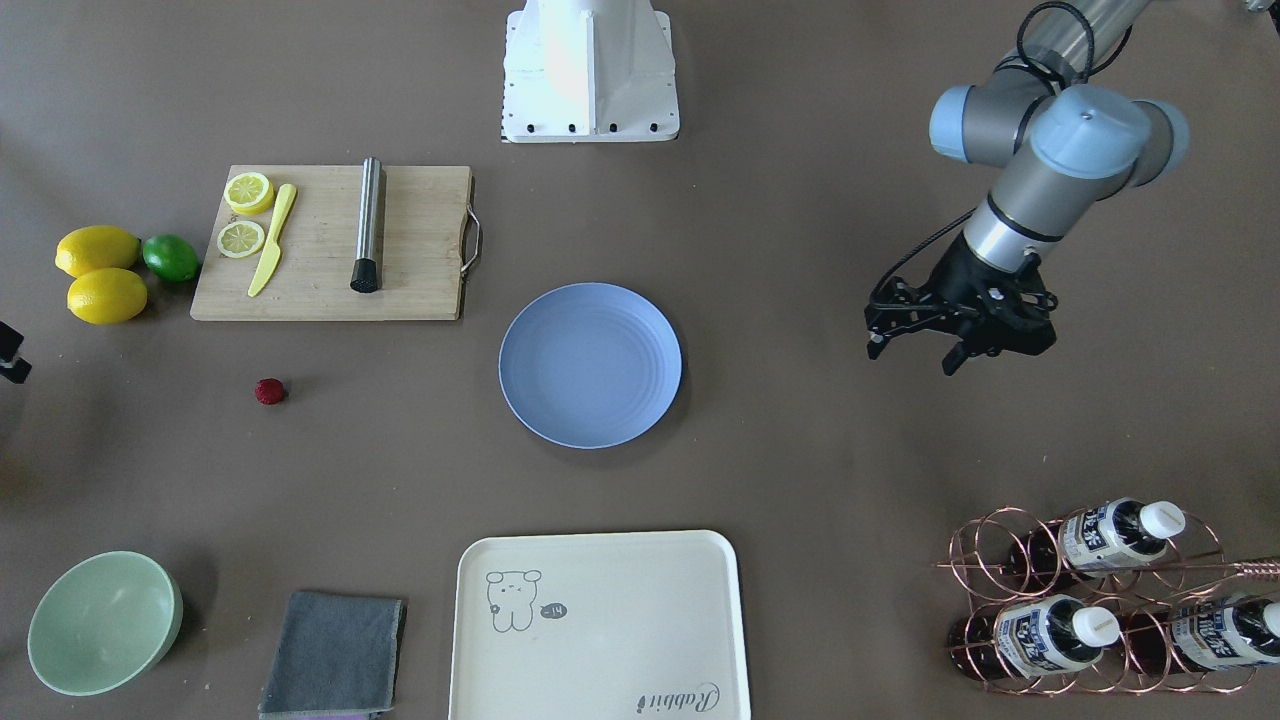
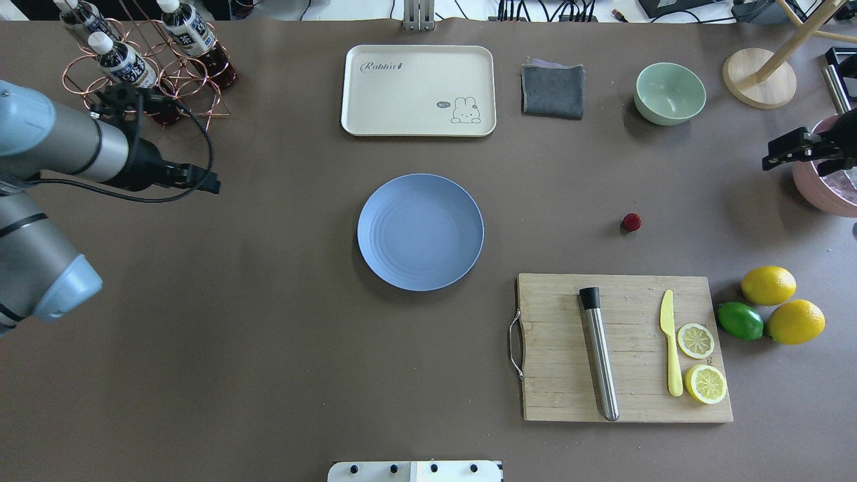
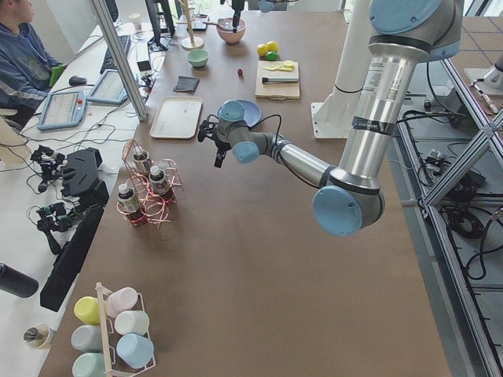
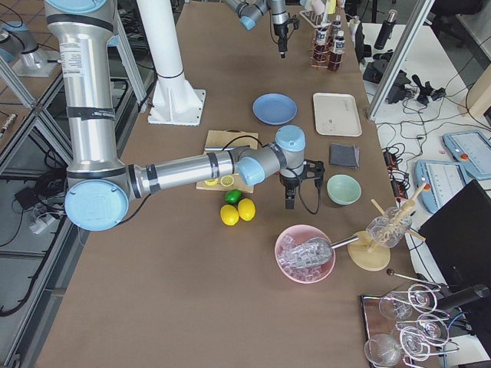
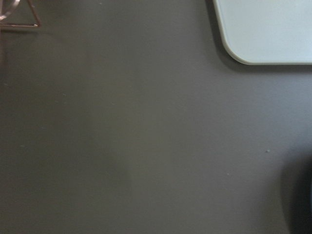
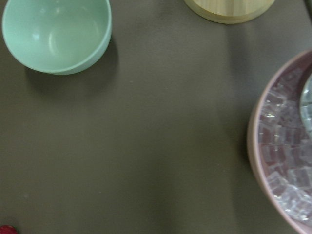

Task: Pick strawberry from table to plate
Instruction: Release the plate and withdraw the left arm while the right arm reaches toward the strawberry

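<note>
The strawberry [image 2: 631,222], small and dark red, lies on the table [image 2: 268,348] between the plate and the right gripper; it also shows in the front view as the strawberry [image 1: 270,391] and at the bottom-left corner of the right wrist view as the strawberry [image 6: 6,230]. The light-blue plate [image 2: 420,231] sits mid-table with nothing on it. My right gripper [image 2: 793,166] hovers at the right edge, well beyond the strawberry, open and holding nothing. Far to the left of the plate, my left gripper [image 1: 912,357] hangs open and holds nothing.
A cutting board [image 2: 556,375] carries lemon slices, a yellow knife and a metal rod. Two lemons [image 2: 768,285] and a lime lie beside it. A green bowl [image 2: 669,93], grey cloth [image 2: 552,91], cream tray [image 2: 418,90], bottle rack [image 2: 144,67] and a pink ice bowl [image 2: 827,191] ring the table.
</note>
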Controlling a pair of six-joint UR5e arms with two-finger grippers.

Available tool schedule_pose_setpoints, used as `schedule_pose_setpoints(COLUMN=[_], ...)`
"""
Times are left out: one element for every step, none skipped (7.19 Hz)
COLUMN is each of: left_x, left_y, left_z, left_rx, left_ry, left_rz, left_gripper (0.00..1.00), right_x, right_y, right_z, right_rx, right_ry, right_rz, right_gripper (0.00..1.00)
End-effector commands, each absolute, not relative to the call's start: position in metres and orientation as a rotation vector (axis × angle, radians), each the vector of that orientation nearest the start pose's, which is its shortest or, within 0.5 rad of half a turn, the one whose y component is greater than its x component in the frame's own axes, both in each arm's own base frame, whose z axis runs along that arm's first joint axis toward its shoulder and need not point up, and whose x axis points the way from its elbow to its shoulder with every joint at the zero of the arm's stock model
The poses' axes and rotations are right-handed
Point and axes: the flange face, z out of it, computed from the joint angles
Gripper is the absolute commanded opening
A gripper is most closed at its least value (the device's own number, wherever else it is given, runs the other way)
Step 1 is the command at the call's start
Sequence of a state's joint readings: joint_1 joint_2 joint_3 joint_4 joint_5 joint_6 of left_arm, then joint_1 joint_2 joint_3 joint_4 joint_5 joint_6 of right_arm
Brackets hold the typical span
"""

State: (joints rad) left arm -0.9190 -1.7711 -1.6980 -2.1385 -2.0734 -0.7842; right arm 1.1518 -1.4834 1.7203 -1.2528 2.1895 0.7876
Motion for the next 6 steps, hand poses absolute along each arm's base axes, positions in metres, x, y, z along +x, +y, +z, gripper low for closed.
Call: schedule_pose_setpoints(left_x=[0.144,0.075,0.028,0.012,0.005,0.0], left_y=[-0.516,-0.51,-0.487,-0.482,-0.48,-0.475], left_z=[0.52,0.564,0.628,0.663,0.664,0.672], left_rx=[0.369,0.328,0.253,0.192,0.2,0.187], left_ry=[0.879,0.916,0.887,0.862,0.853,0.854], left_rz=[0.243,0.18,0.072,0.01,0.005,-0.002], left_gripper=[0.98,0.98,0.98,0.98,0.98,0.98], right_x=[-0.253,-0.282,-0.306,-0.324,-0.328,-0.338], right_y=[-0.529,-0.52,-0.517,-0.513,-0.509,-0.504], right_z=[0.457,0.449,0.434,0.432,0.436,0.44], right_rx=[0.089,0.09,0.098,0.111,0.11,0.103], right_ry=[-0.809,-0.807,-0.82,-0.808,-0.798,-0.785], right_rz=[0.23,0.2,0.164,0.145,0.14,0.155], right_gripper=[1.0,1.0,1.0,1.0,1.0,0.99])
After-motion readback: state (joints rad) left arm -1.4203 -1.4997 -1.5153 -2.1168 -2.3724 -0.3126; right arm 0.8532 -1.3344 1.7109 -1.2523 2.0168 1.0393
